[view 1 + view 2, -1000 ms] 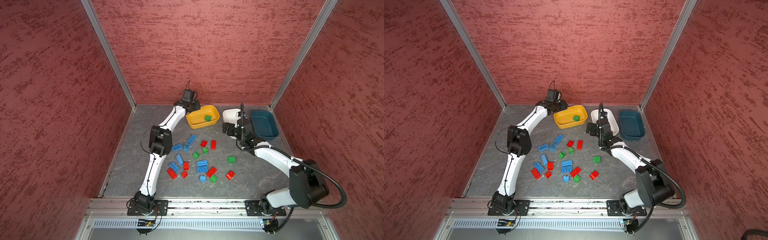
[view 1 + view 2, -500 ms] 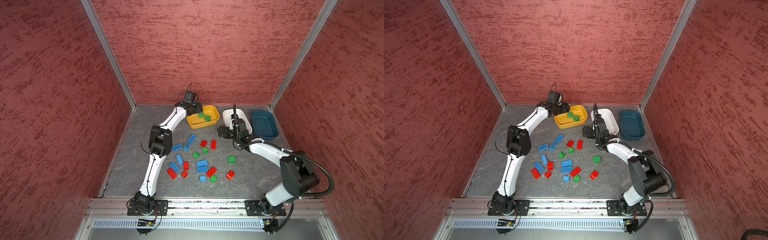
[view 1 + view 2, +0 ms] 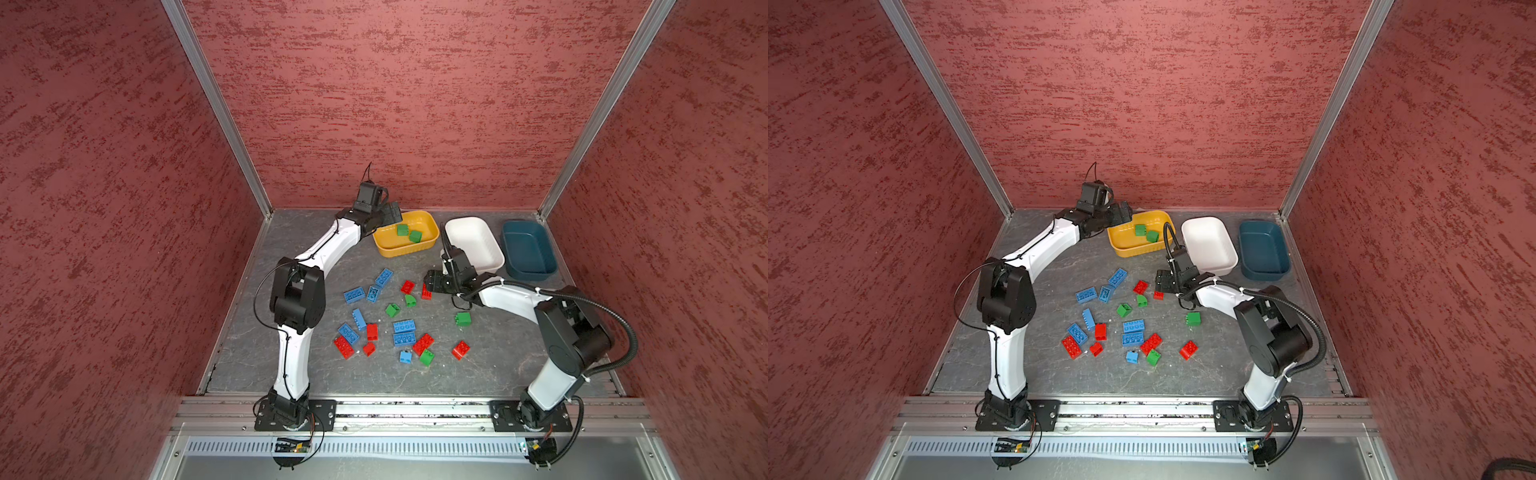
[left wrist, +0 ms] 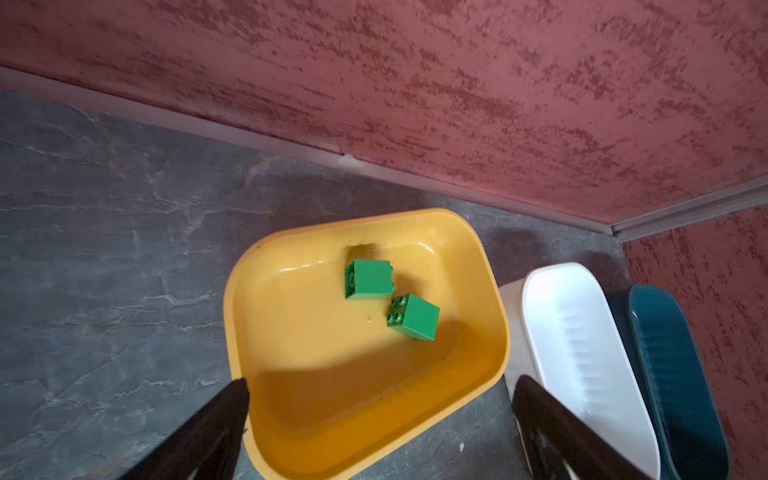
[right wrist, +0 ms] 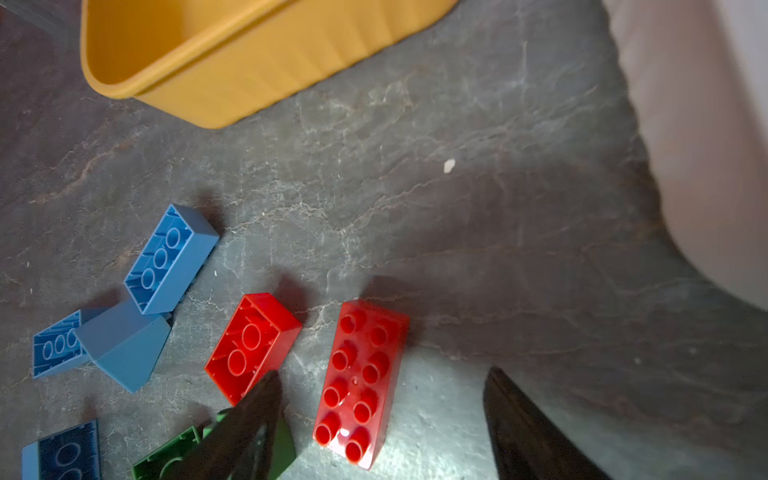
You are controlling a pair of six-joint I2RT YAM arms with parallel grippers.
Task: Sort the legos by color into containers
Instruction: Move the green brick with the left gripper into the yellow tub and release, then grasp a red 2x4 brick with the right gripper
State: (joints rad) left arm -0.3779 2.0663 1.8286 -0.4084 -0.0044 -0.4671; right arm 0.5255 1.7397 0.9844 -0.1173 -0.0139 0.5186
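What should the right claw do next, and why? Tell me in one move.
Likely close the right claw on the long red brick: it lies flat, studs up, between the open fingers, which do not yet touch it, so a squeeze should grip it for lifting.

Two green legos lie in yellow tub (other legos scattered).

Glossy smooth plastic yellow tub and red brick; matt veined floor, perhaps stone-look laminate; rough textured walls.
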